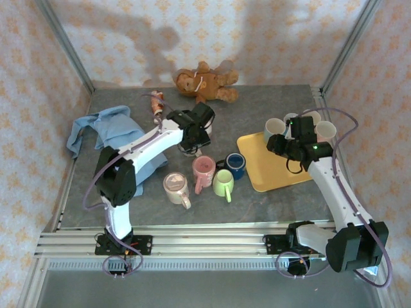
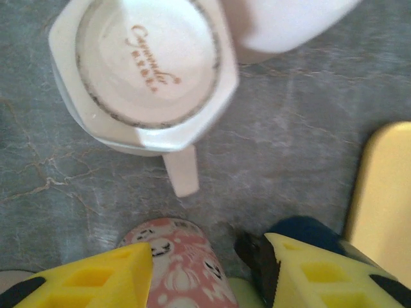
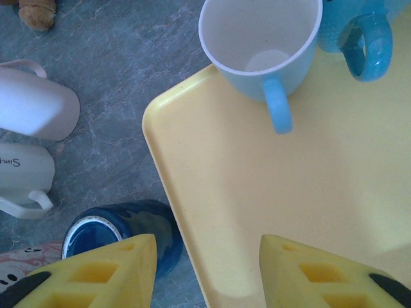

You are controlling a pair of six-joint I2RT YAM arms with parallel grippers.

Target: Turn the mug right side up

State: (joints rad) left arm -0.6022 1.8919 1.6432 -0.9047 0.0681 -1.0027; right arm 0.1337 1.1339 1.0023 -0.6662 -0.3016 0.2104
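hovering at the frame's bottom, the left gripper (image 2: 209, 256) stands parted, empty, over a pink mug (image 2: 180, 263); farther, upper left, the white mug (image 2: 144, 70) sits base up (handle pointing down-frame). right gripper (image 3: 207, 247) gapes empty over the yellow tray (image 3: 257, 179).

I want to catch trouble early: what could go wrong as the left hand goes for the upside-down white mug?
The upside-down white mug stands close against a second white mug, so a finger coming down on that side could knock it. The pink mug sits right by the open left hand and might get bumped during the turn. The mug's smooth glazed wall could also slip in the grip.
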